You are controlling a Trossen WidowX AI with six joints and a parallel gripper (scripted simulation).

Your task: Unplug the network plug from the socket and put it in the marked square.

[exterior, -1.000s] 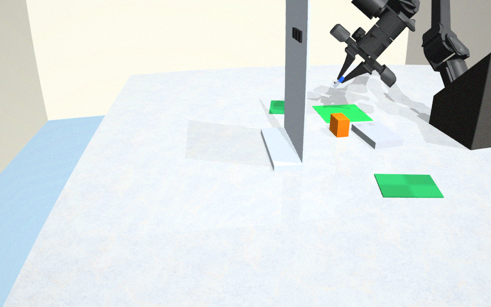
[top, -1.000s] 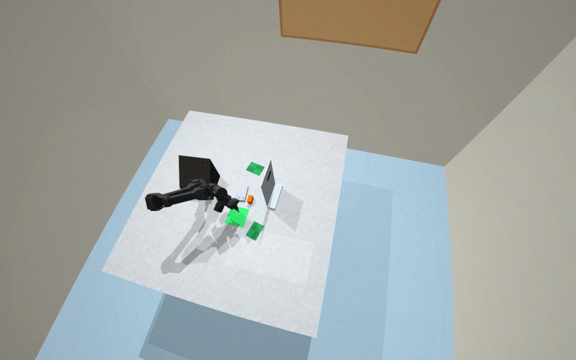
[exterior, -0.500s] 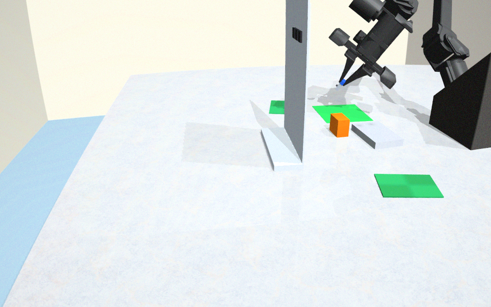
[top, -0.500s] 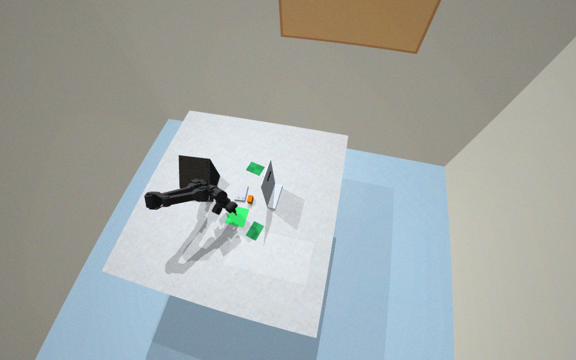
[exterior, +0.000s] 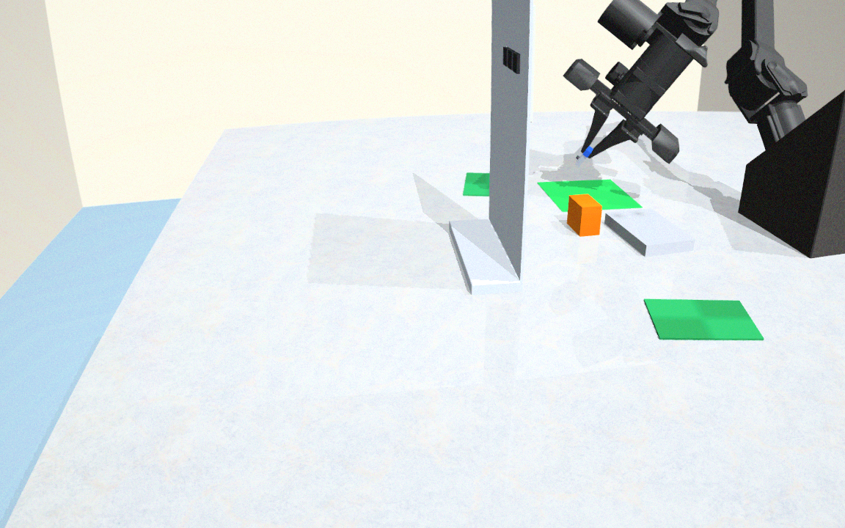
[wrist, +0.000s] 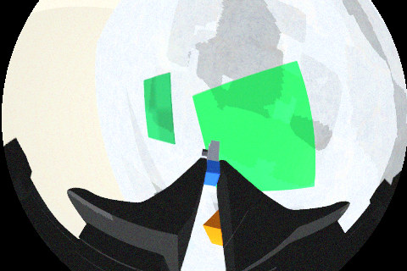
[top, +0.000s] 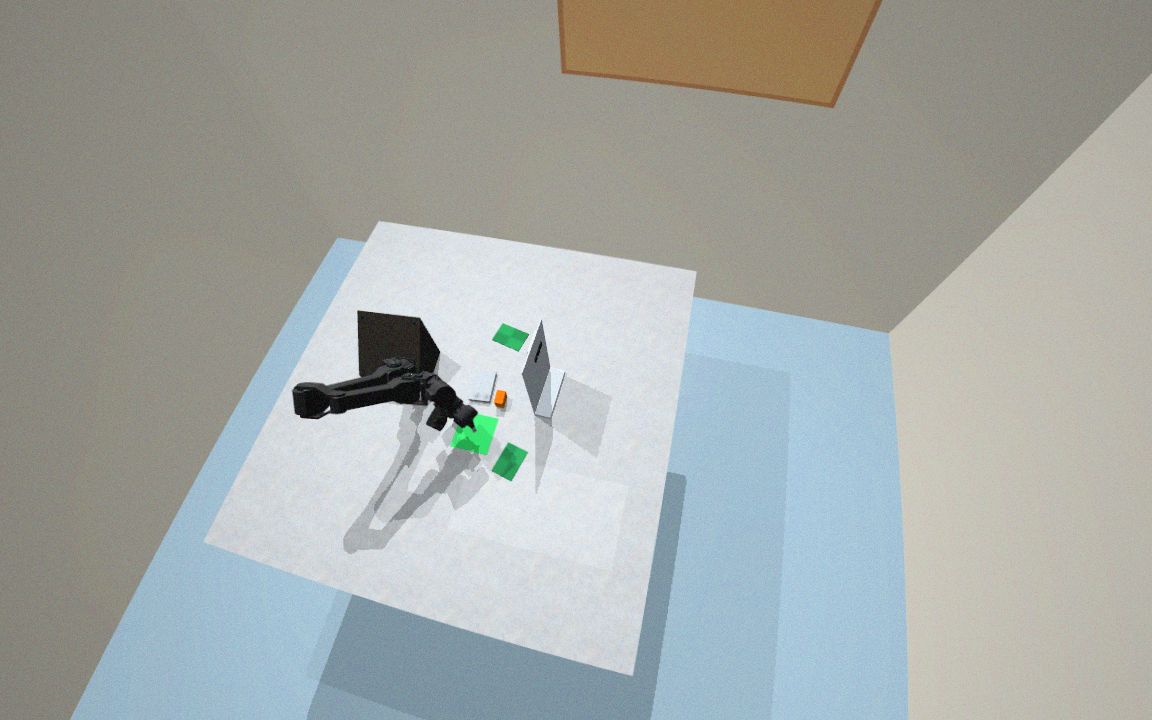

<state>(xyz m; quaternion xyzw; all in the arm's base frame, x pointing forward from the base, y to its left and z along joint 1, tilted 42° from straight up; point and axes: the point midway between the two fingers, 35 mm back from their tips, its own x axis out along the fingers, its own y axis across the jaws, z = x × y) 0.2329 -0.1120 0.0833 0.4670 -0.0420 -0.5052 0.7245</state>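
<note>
Item: plug (wrist: 213, 168). Small blue body w/ grey tip, pinched at the very ends of the fingers. Held in the air above the table (exterior: 281, 407), over the near edge of the large green square (exterior: 588, 194); not touching it.

Handling (est.): light, rigid, smooth-sided; likely slips or twists if the grip loosens. Thin tab prob. fragile. Best hold: flat sides of the blue body, as now; avoid the tab.

Fingers: nearly together, clamped on the plug, only the tips in contact. Grey tip sticks out past them.

Nearby: orange block (exterior: 584, 213), grey slab (exterior: 648, 232), upright panel (exterior: 510, 131); all apart from the plug.
</note>
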